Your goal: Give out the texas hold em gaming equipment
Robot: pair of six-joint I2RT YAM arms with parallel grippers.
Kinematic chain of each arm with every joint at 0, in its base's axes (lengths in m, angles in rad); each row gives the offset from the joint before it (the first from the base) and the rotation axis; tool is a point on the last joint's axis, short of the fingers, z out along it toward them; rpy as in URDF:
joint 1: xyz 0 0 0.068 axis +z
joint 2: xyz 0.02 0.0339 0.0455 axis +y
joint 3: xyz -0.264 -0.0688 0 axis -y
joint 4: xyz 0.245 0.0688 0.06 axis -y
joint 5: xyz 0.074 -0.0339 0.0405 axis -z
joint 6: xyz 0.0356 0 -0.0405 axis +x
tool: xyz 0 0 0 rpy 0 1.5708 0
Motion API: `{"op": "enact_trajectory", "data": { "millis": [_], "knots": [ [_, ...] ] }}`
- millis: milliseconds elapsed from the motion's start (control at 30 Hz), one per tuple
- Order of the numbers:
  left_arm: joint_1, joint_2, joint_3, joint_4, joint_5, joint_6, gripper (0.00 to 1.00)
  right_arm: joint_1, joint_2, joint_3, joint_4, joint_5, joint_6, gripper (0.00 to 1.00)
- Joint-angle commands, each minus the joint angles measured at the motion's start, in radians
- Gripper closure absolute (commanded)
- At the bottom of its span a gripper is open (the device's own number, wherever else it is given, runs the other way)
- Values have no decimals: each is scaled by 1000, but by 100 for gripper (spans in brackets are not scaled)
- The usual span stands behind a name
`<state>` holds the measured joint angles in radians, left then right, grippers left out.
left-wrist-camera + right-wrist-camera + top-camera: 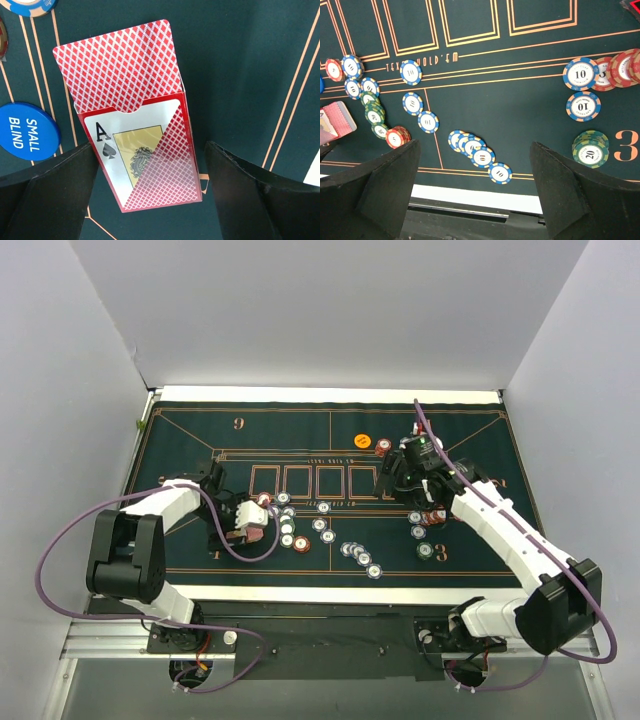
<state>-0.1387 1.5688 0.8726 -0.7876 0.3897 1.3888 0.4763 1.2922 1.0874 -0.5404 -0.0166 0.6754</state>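
the light, stiff, slick card pack (127, 75), flap open, is framed by the released left hand (150, 150), lying on the worktop (240, 60), and is judged best pinched across its long edges.

glossy printed cardboard card box (145, 160) on matt felt mat (240, 65).

Overhead view looking down from near edge, wrist views close above mat (520, 100), both showing card box (145, 165).
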Motion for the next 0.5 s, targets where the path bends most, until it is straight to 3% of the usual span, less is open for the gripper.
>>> {"op": "enact_trajectory", "data": {
  "millis": [0, 133, 233, 367, 467],
  "knots": [
    [-21, -4, 0, 10, 9, -23, 9, -10, 10, 2, 11, -39, -10, 16],
    [-29, 30, 28, 17, 12, -60, 33, -15, 22, -17, 45, -106, -5, 17],
    [-25, 37, 49, 4, 44, -103, 65, -15, 45, -30, 82, -158, -10, 18],
    [-25, -1, 52, -4, 77, -122, 87, -8, 62, -58, 140, -229, 3, 18],
    [-25, -19, 66, -42, 90, -129, 88, 4, 70, -75, 197, -281, 23, 18]
  ]
}}
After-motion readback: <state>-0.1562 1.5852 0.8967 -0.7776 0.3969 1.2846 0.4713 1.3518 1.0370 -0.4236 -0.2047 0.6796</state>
